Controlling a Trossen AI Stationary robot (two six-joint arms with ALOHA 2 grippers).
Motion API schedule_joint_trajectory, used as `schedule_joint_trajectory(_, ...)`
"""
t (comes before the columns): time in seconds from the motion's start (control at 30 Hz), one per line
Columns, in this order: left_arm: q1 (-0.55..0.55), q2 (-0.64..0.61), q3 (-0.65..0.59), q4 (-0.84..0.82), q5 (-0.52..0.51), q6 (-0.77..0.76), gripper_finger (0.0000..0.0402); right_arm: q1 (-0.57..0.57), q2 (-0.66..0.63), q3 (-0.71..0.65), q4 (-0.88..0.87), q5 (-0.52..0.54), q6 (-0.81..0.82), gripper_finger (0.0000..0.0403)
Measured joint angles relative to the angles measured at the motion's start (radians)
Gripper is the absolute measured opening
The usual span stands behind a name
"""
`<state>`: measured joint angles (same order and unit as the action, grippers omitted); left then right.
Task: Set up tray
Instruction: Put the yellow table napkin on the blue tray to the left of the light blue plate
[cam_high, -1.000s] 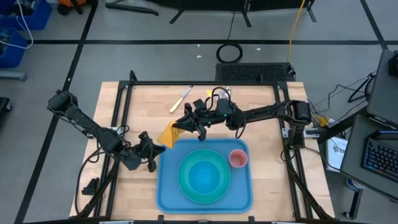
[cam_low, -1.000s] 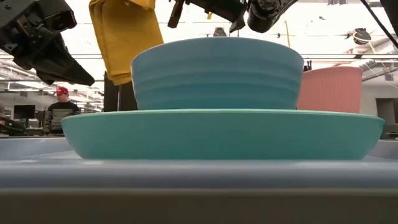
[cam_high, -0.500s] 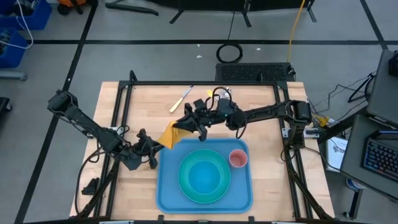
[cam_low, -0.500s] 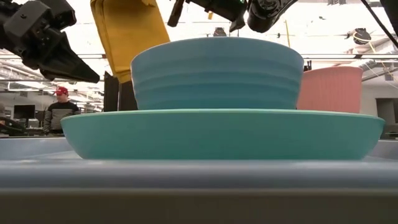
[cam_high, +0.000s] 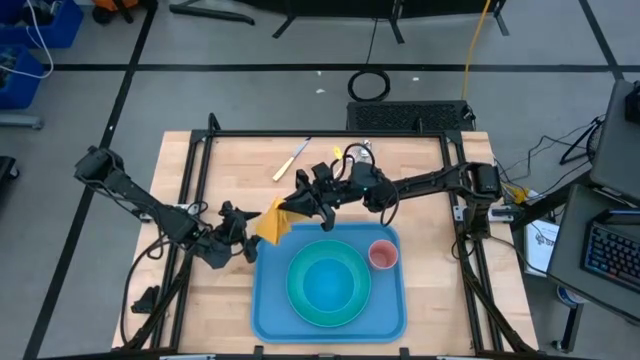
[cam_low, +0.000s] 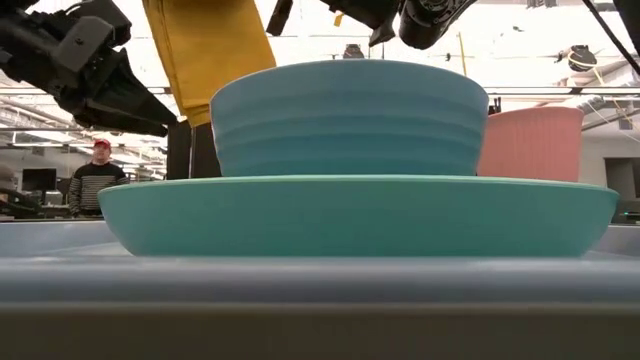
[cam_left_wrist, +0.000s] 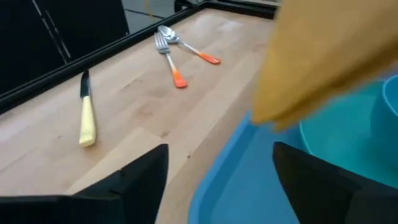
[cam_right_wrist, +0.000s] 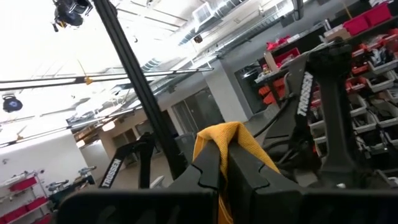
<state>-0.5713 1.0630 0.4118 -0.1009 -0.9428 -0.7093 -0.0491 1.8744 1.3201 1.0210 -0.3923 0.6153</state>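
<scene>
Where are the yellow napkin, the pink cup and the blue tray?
Yellow napkin (cam_high: 271, 222), high view, middle of the hanging cloth.
Pink cup (cam_high: 382, 254), high view, its opening.
Blue tray (cam_high: 268, 305), high view, bare floor left of the plate.

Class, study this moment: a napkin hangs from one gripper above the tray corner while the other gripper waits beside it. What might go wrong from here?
1. The right gripper pinches only the top of the napkin; the hanging cloth may drape over the tray rim or onto the bowl.
2. The open left gripper sits close beside the napkin; reaching in, it could miss the loose cloth or bump the right gripper.
3. The cup stands near the right arm; a low sweep might tip it.
</scene>
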Motion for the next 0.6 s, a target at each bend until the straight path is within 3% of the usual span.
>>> schedule_joint_trajectory(0.17, 0.001, 0.0, 0.0, 0.041, 0.034, 0.029, 0.0324, -0.001, 0.0, 0.0, -0.001, 0.004, -0.001, 0.0)
schedule_joint_trajectory(0.4, 0.0, 0.0, 0.001, 0.1, 0.159, 0.126, 0.0328, -0.001, 0.0, 0.0, 0.0, 0.003, -0.006, 0.0)
schedule_joint_trajectory(0.6, 0.0, 0.032, 0.001, 0.116, 0.142, 0.125, 0.0328, -0.001, 0.0, 0.0, -0.005, 0.003, -0.006, 0.0)
